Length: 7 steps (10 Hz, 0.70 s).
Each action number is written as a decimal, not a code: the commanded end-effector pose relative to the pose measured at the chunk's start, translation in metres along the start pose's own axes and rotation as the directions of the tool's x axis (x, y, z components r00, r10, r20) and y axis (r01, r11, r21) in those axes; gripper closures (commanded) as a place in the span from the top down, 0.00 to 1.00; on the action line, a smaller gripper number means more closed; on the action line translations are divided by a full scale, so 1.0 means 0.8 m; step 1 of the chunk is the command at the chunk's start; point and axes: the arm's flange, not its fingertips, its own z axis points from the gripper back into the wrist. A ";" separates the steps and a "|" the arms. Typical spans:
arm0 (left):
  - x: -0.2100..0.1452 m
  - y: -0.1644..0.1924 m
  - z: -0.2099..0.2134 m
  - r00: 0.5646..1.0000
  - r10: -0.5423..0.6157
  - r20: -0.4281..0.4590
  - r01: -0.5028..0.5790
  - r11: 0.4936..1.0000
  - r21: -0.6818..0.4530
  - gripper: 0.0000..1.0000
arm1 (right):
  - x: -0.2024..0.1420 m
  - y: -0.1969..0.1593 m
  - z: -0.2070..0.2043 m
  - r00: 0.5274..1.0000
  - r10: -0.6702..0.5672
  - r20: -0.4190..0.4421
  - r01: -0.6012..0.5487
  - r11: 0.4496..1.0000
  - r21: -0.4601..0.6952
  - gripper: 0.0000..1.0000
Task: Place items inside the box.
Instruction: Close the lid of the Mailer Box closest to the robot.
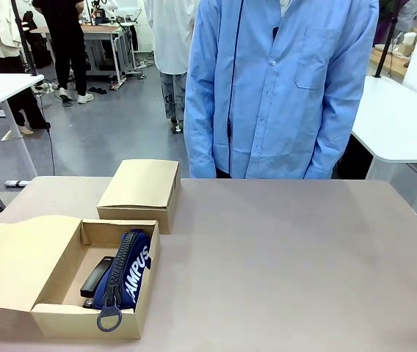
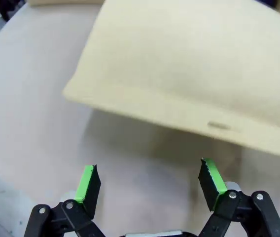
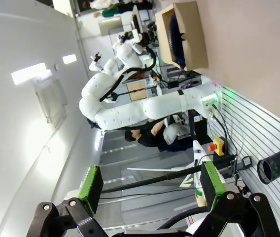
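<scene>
While both tools (image 2: 150,182) (image 3: 152,185) stand spread, pouch (image 1: 129,271) fills box (image 1: 54,319); closed carton (image 1: 141,187) beside.

Worktop (image 1: 282,257) is beige and matte. A closed brown cardboard box (image 1: 140,192) sits on it toward the far left. A person in a light blue button shirt (image 1: 282,88) stands at the far edge, arms down. White tables (image 1: 403,121) flank the background over grey floor. The right wrist view shows a black cylindrical cup (image 3: 275,166) on a slatted bench top.
</scene>
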 end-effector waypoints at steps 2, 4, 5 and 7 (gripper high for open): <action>0.024 -0.013 -0.022 0.985 0.014 0.173 0.008 0.992 -0.125 1.00 | -0.002 0.003 0.005 1.000 0.015 -0.004 -0.015 1.000 0.000 1.00; 0.045 -0.030 -0.047 0.947 0.037 0.320 0.042 0.971 -0.235 1.00 | -0.002 0.003 0.005 1.000 0.015 -0.004 -0.015 1.000 0.000 1.00; 0.057 -0.037 -0.050 0.921 0.063 0.385 0.056 0.955 -0.291 1.00 | -0.002 0.003 0.005 1.000 0.015 -0.004 -0.015 1.000 0.000 1.00; 0.079 -0.058 -0.044 0.872 0.073 0.484 0.098 0.943 -0.319 1.00 | -0.002 0.003 0.005 1.000 0.015 -0.004 -0.015 1.000 0.000 1.00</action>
